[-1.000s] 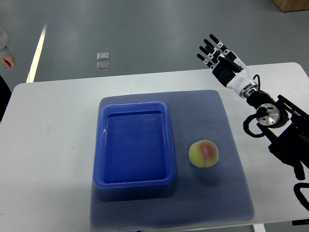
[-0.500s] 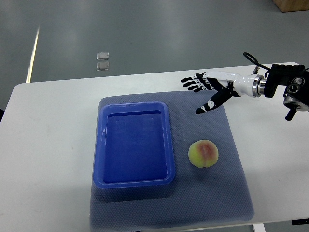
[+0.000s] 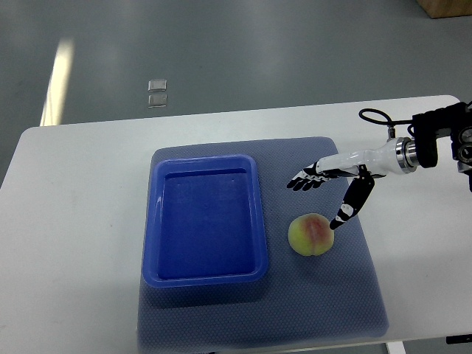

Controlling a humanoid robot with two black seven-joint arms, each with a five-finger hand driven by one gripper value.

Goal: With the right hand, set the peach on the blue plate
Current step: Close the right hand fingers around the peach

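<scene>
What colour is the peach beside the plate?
Yellow-green with a pinkish-red blush on top; the peach shows clearly in the top view.

The right hand (image 3: 333, 183) has a glossy white shell with black jointed fingers (image 3: 301, 181) and a black thumb. Behind it sits a silver ring at the wrist, then a black forearm housing, with a black cable looping above.
</scene>
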